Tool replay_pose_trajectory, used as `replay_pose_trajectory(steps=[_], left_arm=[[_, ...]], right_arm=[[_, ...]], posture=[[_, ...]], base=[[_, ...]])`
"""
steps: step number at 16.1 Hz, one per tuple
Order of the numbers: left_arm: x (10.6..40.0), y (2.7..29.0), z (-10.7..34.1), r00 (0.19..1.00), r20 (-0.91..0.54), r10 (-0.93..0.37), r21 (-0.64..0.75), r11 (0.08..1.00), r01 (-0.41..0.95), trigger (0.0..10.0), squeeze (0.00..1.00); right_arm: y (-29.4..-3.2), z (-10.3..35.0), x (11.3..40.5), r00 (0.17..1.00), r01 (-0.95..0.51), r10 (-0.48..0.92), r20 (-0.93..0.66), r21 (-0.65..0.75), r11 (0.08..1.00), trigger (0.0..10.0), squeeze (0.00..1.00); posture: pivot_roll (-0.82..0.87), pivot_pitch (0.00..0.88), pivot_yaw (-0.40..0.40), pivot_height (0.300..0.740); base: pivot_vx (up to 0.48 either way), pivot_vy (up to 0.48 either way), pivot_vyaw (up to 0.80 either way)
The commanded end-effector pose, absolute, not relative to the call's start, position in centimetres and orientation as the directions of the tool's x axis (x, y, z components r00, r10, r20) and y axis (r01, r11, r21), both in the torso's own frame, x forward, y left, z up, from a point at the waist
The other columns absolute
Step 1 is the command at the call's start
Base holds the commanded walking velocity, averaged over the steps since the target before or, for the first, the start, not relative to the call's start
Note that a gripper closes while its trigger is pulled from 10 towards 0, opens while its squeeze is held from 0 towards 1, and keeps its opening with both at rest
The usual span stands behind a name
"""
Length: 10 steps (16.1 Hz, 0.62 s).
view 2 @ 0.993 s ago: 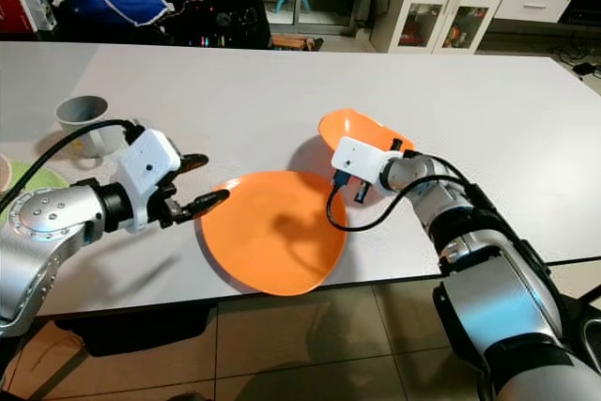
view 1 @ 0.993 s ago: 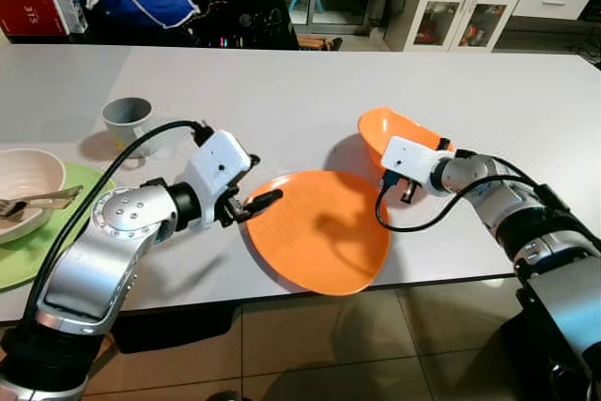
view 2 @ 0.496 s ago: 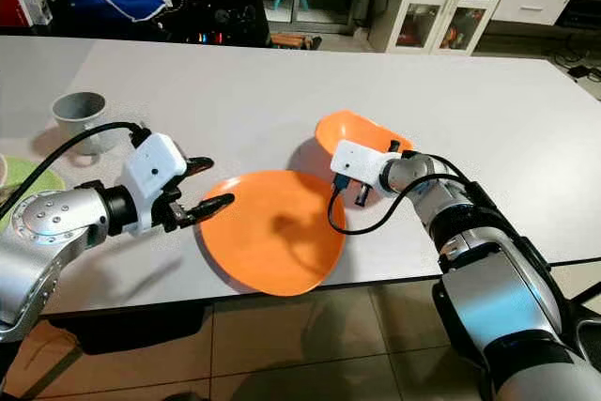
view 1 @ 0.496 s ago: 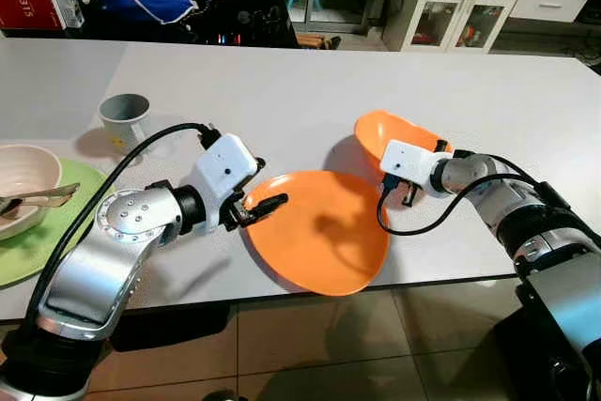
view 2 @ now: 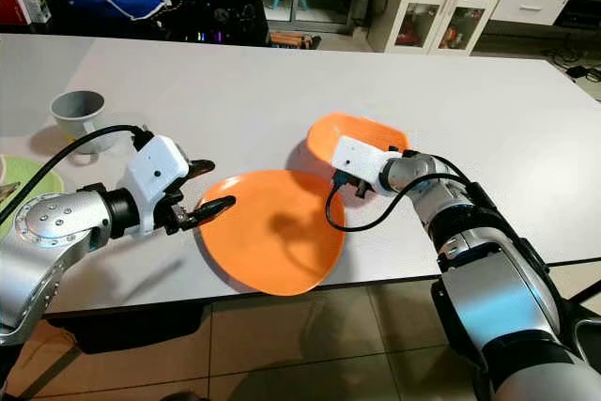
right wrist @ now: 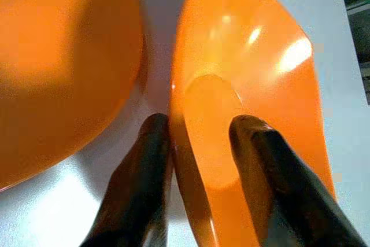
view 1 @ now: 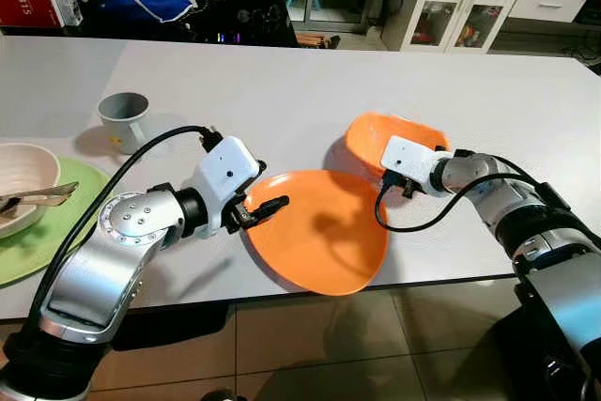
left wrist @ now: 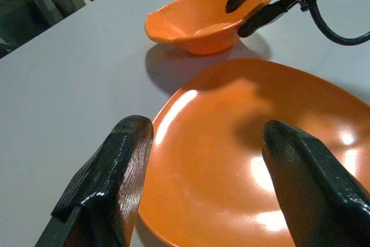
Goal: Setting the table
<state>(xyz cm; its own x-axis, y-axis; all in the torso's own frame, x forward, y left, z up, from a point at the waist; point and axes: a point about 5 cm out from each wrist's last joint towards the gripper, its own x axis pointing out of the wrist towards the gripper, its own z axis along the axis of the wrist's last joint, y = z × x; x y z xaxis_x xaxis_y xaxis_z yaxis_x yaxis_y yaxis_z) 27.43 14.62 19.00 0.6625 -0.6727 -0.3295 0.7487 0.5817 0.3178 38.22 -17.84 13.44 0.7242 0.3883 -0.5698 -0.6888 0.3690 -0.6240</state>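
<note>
Judged light, stiff and slick: glossy orange plastic bowl (view 1: 385, 141) with its thin rim between right gripper's open fingers; left gripper (left wrist: 208, 183) gaped wide over flat orange plastic plate (view 1: 315, 227).

White table (view 1: 282, 91): broad bare run from 10 to 2 o'clock, open for passage. Obstacles: orange plate (view 1: 319, 232) at 6 o'clock; orange bowl (view 1: 376, 138) just beside it at 2; grey cup (view 1: 124, 117), green mat (view 1: 38, 241), and cream bowl (view 1: 23, 171) at 9 o'clock.
</note>
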Motion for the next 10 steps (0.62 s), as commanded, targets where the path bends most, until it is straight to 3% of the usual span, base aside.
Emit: replay_pose_trajectory(steps=[1,10], left_arm=[[27.24,14.13,19.09,0.652,-0.333,-0.681,0.325,0.566,0.758,10.0,0.0],[27.32,14.01,19.09,0.654,-0.33,-0.681,0.324,0.569,0.756,10.0,0.0]], right_arm=[[-18.26,14.69,38.76,0.756,-0.654,0.376,-0.536,-0.646,0.394,10.0,1.0],[-18.36,14.28,38.44,0.725,-0.689,0.404,-0.558,-0.601,0.406,10.0,1.0]], posture=[[0.05,0.0,-0.117,0.74],[0.06,0.0,-0.126,0.74]], base=[[0.0,0.0,0.0],[0.0,0.0,0.0]])
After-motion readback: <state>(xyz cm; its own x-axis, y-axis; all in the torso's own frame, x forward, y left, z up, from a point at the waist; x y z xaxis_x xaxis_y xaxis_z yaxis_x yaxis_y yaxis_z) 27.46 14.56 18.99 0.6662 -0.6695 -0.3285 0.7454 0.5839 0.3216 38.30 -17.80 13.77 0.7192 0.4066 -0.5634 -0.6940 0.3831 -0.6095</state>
